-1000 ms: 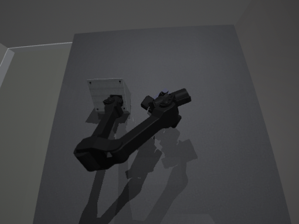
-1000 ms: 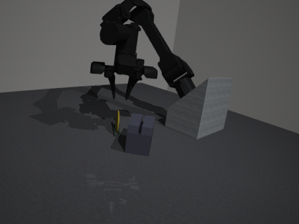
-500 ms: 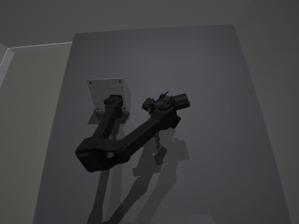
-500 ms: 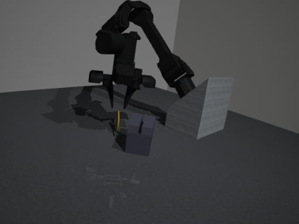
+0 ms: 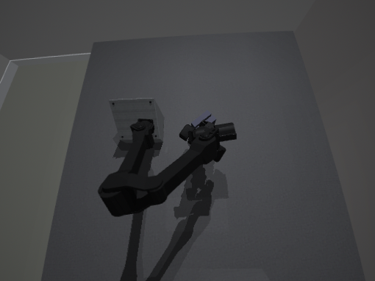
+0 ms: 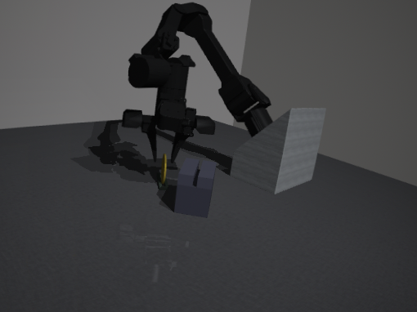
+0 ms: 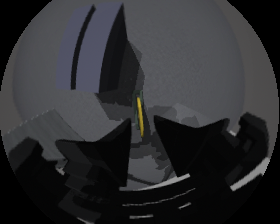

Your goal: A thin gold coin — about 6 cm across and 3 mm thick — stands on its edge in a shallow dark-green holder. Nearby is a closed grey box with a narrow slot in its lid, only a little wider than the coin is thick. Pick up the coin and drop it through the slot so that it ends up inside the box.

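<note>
The gold coin (image 6: 164, 170) (image 7: 140, 116) stands on edge in its dark-green holder (image 6: 161, 185) (image 7: 135, 101) on the table. My gripper (image 6: 163, 160) (image 7: 141, 120) points straight down over it and is open. One fingertip is on each side of the coin's top edge, with gaps between fingers and coin. The grey box (image 6: 193, 195) (image 7: 95, 47) (image 5: 201, 118) stands just beside the coin, its narrow slot (image 6: 198, 175) (image 7: 80, 50) facing up. In the top view the wrist hides the coin and the fingers.
The arm's pale base block (image 5: 134, 111) (image 6: 286, 150) stands behind the box. The arm reaches from it over the table. Walls close off the back and the right side.
</note>
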Robot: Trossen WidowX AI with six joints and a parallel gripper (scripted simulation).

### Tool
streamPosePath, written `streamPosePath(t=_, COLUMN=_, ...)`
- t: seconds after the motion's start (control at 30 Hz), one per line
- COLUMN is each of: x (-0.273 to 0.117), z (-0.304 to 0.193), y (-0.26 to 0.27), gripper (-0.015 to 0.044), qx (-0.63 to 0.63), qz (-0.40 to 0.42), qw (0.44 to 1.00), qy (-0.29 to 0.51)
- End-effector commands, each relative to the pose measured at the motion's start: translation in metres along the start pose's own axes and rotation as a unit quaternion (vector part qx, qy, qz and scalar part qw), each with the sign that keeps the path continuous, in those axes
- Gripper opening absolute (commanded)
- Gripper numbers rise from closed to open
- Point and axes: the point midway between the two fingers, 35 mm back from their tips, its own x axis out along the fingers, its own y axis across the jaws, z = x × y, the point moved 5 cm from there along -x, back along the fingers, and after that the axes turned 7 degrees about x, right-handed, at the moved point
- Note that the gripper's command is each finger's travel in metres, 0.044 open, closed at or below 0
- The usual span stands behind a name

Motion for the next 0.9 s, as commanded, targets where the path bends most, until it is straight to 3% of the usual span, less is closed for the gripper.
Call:
streamPosePath(t=0.0, x=0.007, z=0.0, y=0.001, gripper=0.0161, qx=-0.003, qz=-0.001, qw=1.0, qy=0.003)
streamPosePath(t=0.73, x=0.039, z=-0.004, y=0.002, gripper=0.0161, qx=-0.004, qz=-0.003, qw=1.0, qy=0.006)
streamPosePath(t=0.87, x=0.039, z=-0.004, y=0.002, gripper=0.0056, qx=-0.004, qz=-0.003, qw=1.0, qy=0.006)
